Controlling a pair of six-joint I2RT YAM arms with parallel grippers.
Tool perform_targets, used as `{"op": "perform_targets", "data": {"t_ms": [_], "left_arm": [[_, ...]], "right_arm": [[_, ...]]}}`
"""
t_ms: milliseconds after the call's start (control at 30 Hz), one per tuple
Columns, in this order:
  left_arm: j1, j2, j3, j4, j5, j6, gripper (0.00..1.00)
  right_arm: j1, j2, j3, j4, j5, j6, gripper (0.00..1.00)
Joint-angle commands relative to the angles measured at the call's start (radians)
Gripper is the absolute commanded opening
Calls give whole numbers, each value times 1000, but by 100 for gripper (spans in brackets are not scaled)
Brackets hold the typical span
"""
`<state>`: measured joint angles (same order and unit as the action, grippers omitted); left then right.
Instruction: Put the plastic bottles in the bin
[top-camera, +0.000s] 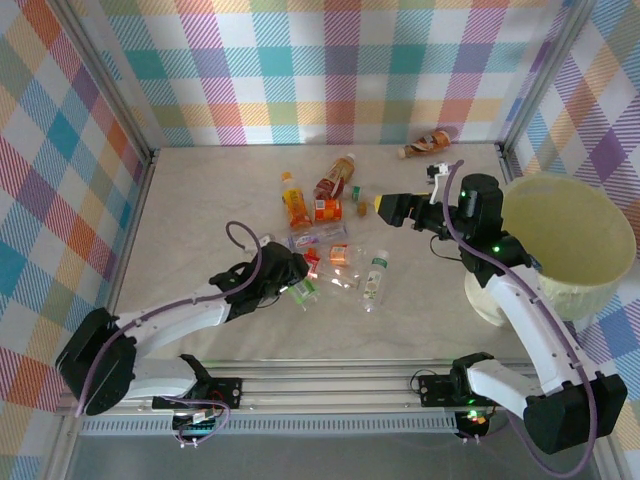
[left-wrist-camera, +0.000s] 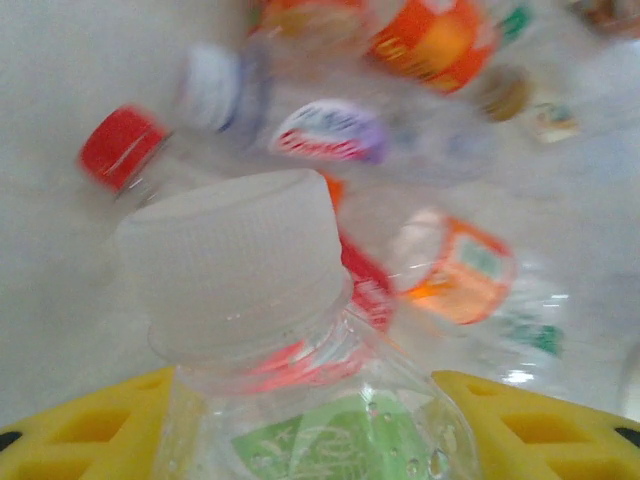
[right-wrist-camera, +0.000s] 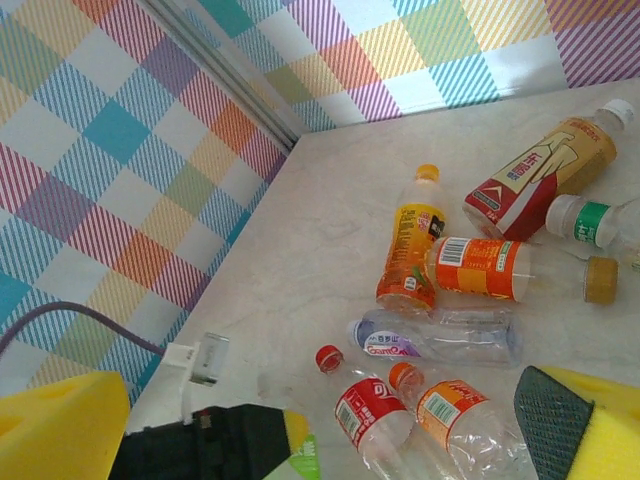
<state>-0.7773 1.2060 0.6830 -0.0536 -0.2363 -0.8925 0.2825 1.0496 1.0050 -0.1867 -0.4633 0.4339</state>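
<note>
Clear white-capped bottle (left-wrist-camera: 290, 340) sits gripped at its shoulder between yellow fingers (left-wrist-camera: 90, 430) of my left tool (top-camera: 293, 283), near worktop middle. My right tool (top-camera: 384, 207) gapes wide, empty, beside bin (top-camera: 565, 180) at right edge. Step, I judge: pick made. Next: lift clear of other bottles (top-camera: 325, 210), bring to right tool, hand over.

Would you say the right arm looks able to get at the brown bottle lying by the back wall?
Probably yes: the right tool is open and empty, and the brown bottle lies alone just beyond it, with nothing between them.
</note>
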Motion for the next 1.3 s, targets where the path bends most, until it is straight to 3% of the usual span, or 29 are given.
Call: {"op": "perform_targets", "data": {"t_ms": [0, 267, 467, 667, 900, 1267], "left_arm": [[-4, -50, 18, 150, 23, 165, 53], [42, -5, 117, 377, 160, 263, 53], [51, 48, 260, 365, 253, 309, 53], [52, 68, 384, 266, 247, 288, 54], [51, 85, 411, 252, 247, 258, 54], [51, 96, 422, 229, 226, 244, 54]], "right_arm": [[10, 4, -21, 92, -75, -4, 100], [101, 17, -58, 180, -144, -91, 100], [171, 33, -51, 142, -113, -141, 100], [214, 77, -36, 134, -133, -169, 100], [277, 132, -2, 177, -150, -207, 100], [323, 173, -8, 243, -35, -202, 100]]}}
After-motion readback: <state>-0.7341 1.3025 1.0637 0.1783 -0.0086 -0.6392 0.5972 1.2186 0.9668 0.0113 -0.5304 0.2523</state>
